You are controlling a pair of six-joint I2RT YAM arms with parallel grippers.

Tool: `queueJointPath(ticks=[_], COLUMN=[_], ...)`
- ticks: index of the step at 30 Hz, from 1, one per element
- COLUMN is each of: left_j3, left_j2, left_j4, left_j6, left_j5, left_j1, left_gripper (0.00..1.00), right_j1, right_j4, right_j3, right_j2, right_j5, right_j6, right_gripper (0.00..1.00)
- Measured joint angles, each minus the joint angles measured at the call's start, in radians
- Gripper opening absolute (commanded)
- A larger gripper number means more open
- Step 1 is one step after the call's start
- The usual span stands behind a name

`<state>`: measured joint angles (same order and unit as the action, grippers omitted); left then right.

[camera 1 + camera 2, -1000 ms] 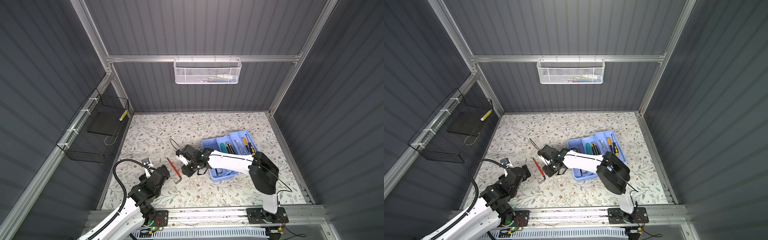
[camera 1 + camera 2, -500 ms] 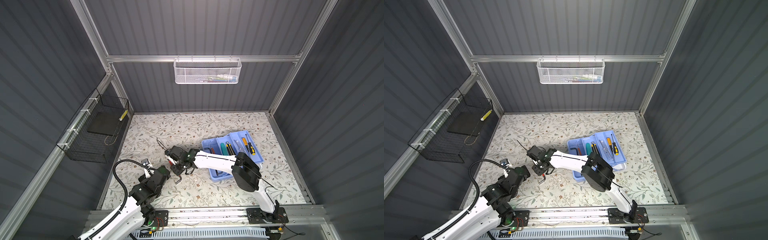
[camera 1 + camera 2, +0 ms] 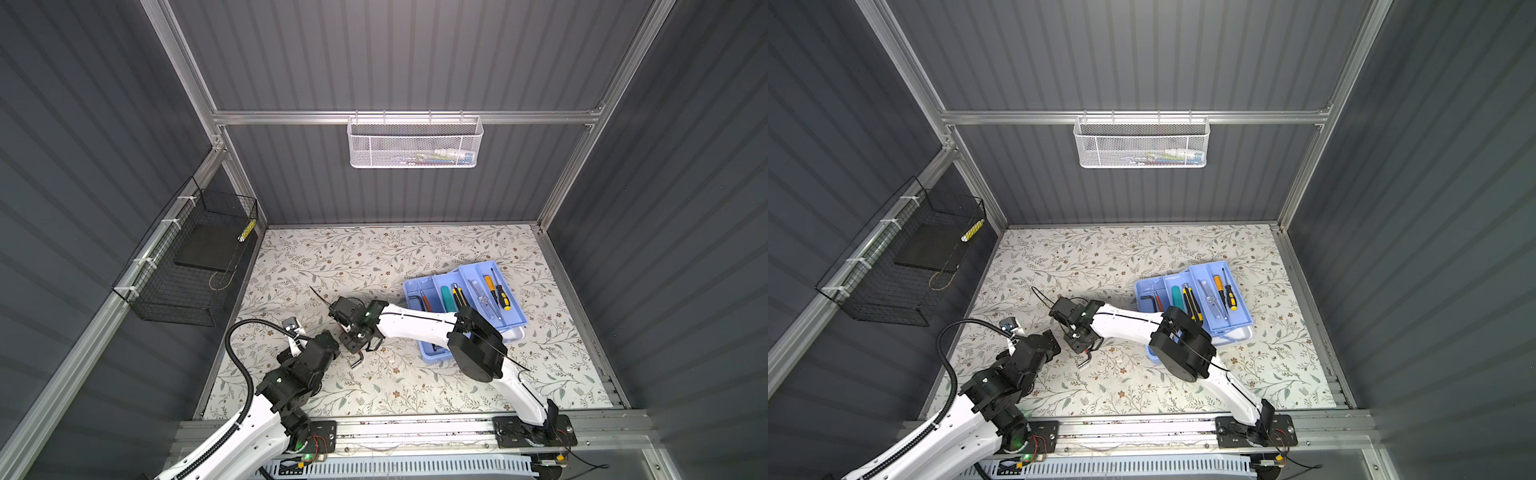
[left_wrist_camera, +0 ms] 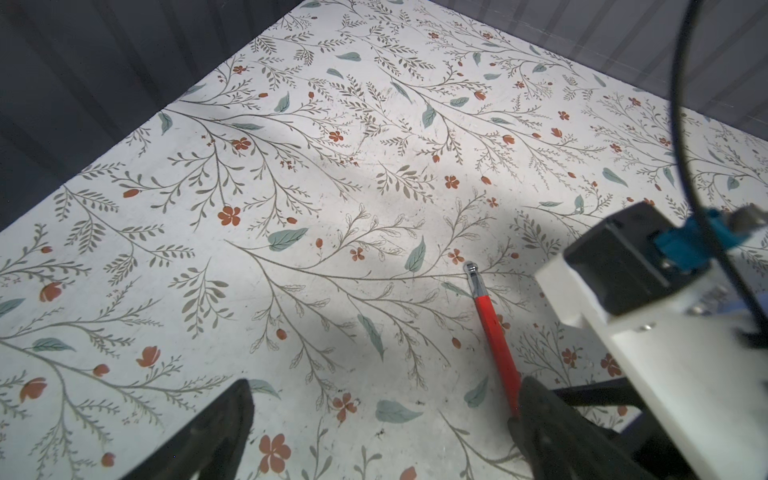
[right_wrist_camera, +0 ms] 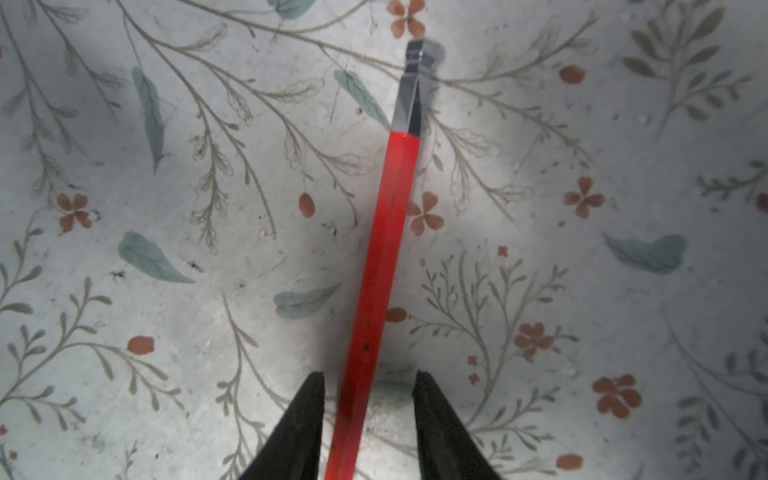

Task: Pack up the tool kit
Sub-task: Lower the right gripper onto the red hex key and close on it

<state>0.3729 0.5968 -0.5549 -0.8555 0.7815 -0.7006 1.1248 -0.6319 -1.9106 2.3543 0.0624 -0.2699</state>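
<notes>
Straddling red hex key (image 5: 386, 249) | right gripper (image 5: 368, 379) parted, not clamped | left gripper (image 4: 384, 386) spread wide

A white mesh basket (image 3: 395, 141) hangs from the aluminium crossbar (image 3: 291, 117) on the back wall. A few colourful items lie in its right end, too small to tell apart. A black wire basket (image 3: 174, 307) is tied to the left wall rail near the bench's far left corner. It holds a dark flat slab (image 3: 205, 249), a small yellow-patterned piece (image 3: 248, 230) and a thin cord loop (image 3: 218, 282). The bench (image 3: 374, 249) has a floral print.
</notes>
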Motion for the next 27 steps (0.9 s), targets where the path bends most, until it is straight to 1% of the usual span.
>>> queueJointPath(ticks=[7, 19, 27], left_j3=[0.0, 0.0, 0.0], left_j2=[-0.01, -0.01, -0.01], left_j4=[0.002, 0.002, 0.003], left_j6=[0.01, 0.013, 0.023], left_j5=[-0.007, -0.011, -0.023], left_j1=[0.0, 0.0, 0.0], left_gripper=[0.99, 1.0, 0.99], right_j1=[0.002, -0.016, -0.026], right_j4=[-0.042, -0.047, -0.011], right_j3=[-0.051, -0.056, 0.004], right_j2=[0.035, 0.039, 0.005], right_j5=[0.028, 0.035, 0.04], right_j6=[-0.018, -0.058, -0.066], right_gripper=[0.35, 0.12, 0.01])
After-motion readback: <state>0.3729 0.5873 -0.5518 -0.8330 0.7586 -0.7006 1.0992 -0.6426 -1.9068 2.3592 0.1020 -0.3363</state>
